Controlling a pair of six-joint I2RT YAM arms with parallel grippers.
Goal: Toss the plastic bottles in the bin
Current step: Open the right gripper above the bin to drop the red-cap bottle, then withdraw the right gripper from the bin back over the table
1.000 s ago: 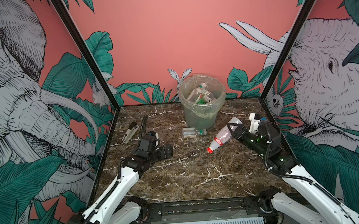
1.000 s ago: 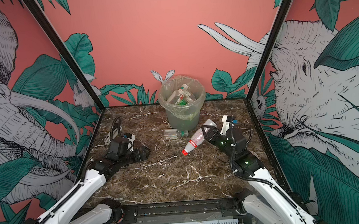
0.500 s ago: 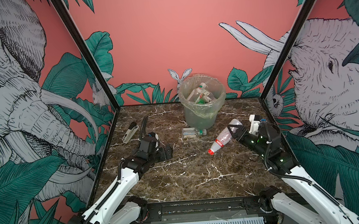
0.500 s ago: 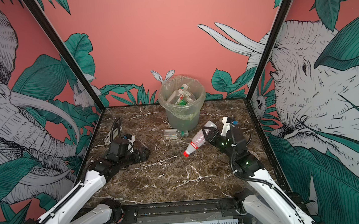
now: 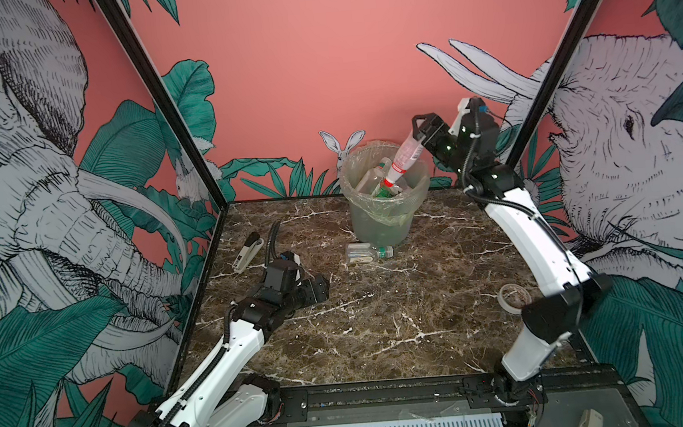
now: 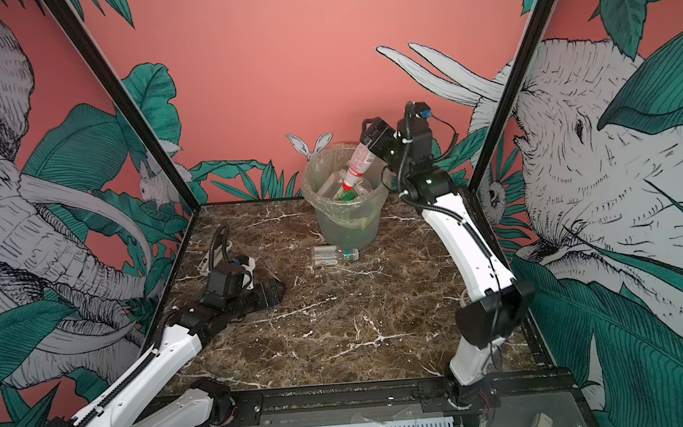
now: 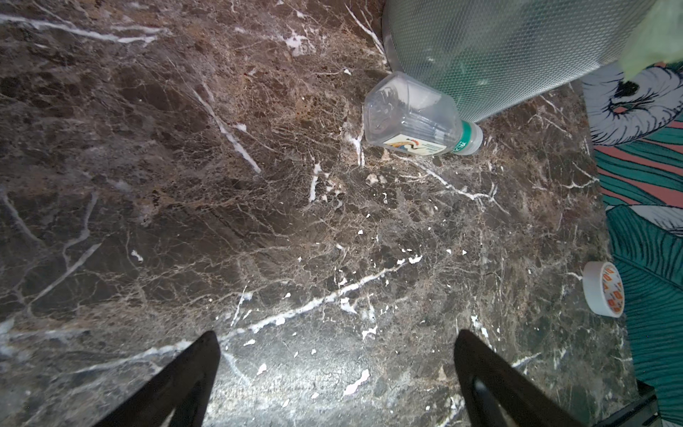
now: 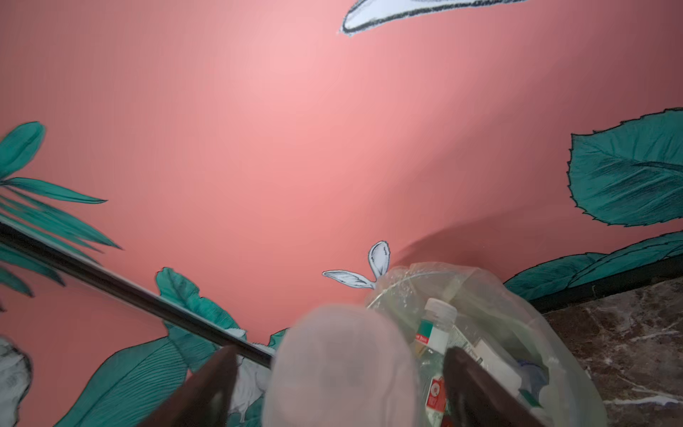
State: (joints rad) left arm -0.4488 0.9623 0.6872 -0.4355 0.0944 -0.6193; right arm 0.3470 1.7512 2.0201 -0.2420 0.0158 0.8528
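right claw [image 5: 420,135]: a second back it hung well above the marble on the near side of the bin, clamped on the red-capped bottle. Now it's way up over the rim and its fingers have sprung apart. Nothing else has budged, left arm included.
left claw [image 7: 336,340]: parked low over the table, fingers wide, nothing between them.
lying bottle [image 7: 414,118]: clear with a green neck band, on its side. It's out ahead of the left claw and well apart from it, right up against the foot of the bin.
bin [image 5: 378,224]: straight below the right claw, several bottles already inside.
red-capped bottle [image 5: 404,159]: hangs cap-down just under the right claw, cap poking into the bin's mouth. The right wrist view shows a gap between it and the fingers [image 8: 480,392] on both sides, so I'd say it's let go and dropping.
step: releasing this bottle into the bin, basically done.
next: I reckon the right claw backs off and somebody grabs the lying bottle. It's tight against the bin, so come at it from the open side or you'll shove the bin.
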